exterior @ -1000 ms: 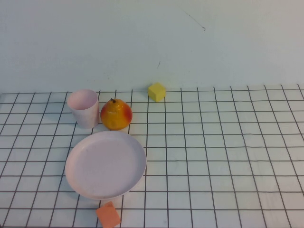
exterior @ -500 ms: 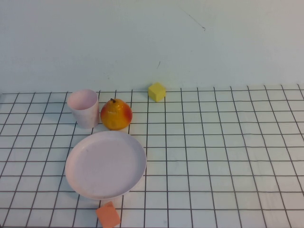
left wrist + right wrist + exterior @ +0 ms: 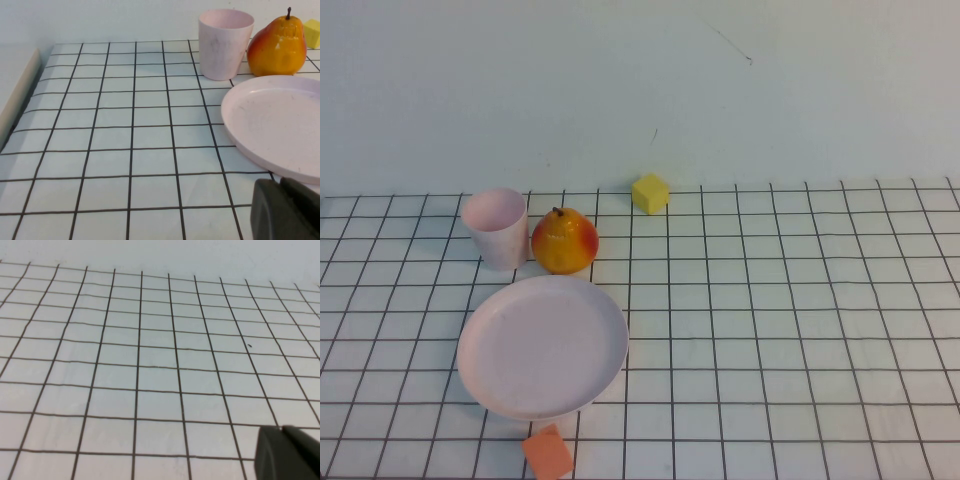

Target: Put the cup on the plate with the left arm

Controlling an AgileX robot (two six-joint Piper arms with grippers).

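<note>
The pale pink cup point(image 3: 496, 228) stands upright on the grid table at the back left, just left of an orange-yellow pear point(image 3: 564, 241). The large pink plate point(image 3: 542, 345) lies in front of them, with nothing on it. In the left wrist view the cup point(image 3: 225, 43), the pear point(image 3: 276, 46) and the plate point(image 3: 280, 125) lie ahead of my left gripper point(image 3: 280, 182), which is shut, empty and raised above the table. My right gripper point(image 3: 281, 429) is shut and empty over bare grid. Neither arm shows in the high view.
A yellow cube point(image 3: 650, 193) sits at the back centre, also seen in the left wrist view point(image 3: 313, 33). An orange cube point(image 3: 548, 454) lies at the front edge below the plate. A raised table border point(image 3: 17, 95) runs along the left side.
</note>
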